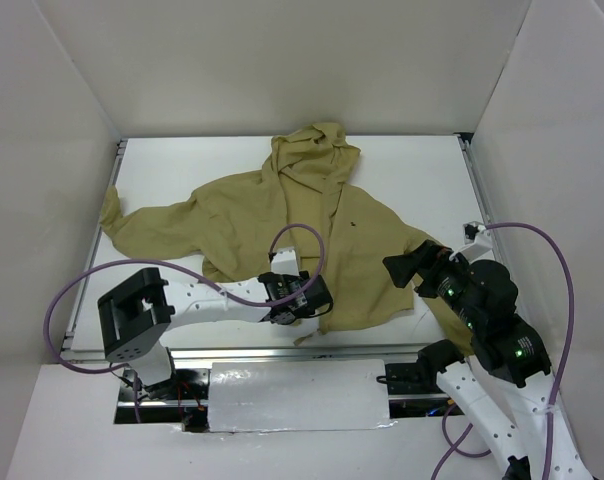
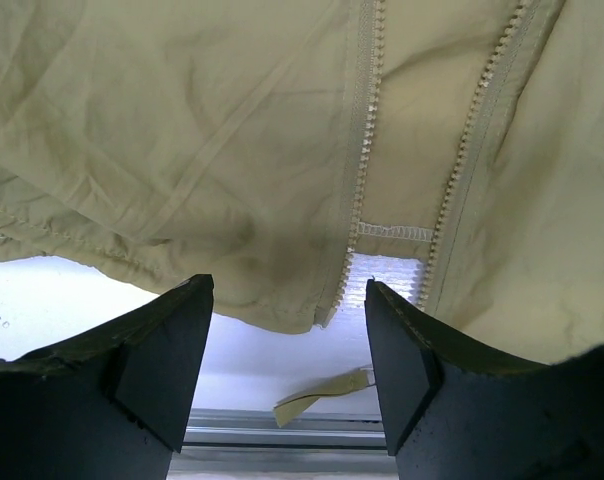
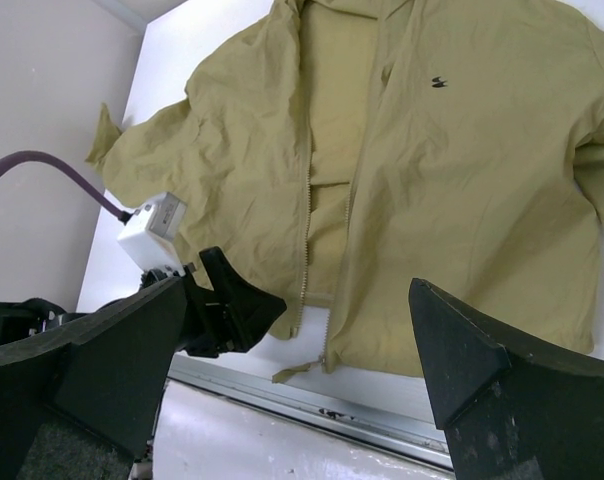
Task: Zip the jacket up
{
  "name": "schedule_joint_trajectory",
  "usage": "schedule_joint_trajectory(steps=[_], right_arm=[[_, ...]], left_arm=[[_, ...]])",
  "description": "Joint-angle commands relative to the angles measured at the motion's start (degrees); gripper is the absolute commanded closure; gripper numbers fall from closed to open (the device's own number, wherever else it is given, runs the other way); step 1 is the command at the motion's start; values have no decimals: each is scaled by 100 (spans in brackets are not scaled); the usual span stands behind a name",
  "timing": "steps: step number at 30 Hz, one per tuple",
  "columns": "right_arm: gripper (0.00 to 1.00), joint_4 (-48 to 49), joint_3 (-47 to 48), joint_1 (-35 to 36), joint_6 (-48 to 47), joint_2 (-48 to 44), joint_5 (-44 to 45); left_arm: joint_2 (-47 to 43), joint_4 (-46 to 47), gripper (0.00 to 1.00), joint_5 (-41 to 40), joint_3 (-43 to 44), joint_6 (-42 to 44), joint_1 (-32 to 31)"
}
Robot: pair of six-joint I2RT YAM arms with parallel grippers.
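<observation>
The khaki hooded jacket (image 1: 282, 230) lies flat on the white table (image 1: 422, 170), front up and unzipped, hood toward the far side. Its two zipper rows (image 2: 362, 150) stand apart at the hem. A khaki pull tab (image 2: 317, 398) lies on the table just below the hem, also seen in the right wrist view (image 3: 297, 370). My left gripper (image 1: 320, 300) is open and empty at the bottom hem, its fingers (image 2: 172, 350) on either side of the lower zipper end (image 2: 287, 290). My right gripper (image 1: 407, 268) is open and empty above the jacket's lower right corner (image 3: 297, 300).
A metal rail (image 1: 282, 352) runs along the table's near edge, right below the hem. White walls enclose the table on three sides. The jacket's left sleeve (image 1: 132, 225) reaches the table's left edge. The left arm's purple cable (image 1: 312, 245) loops over the jacket.
</observation>
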Motion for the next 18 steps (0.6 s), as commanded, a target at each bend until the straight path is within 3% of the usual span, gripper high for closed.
schedule_joint_trajectory(steps=[1, 12, 18], right_arm=[[0, 99, 18, 36, -99, 63, -83], [0, 99, -17, 45, -117, 20, -39], [0, 108, -70, 27, -117, -16, -30]], left_arm=[[95, -33, 26, -133, 103, -87, -4], [385, 2, 28, 51, 51, -165, -12], [333, -24, 35, 16, -11, -218, -12]])
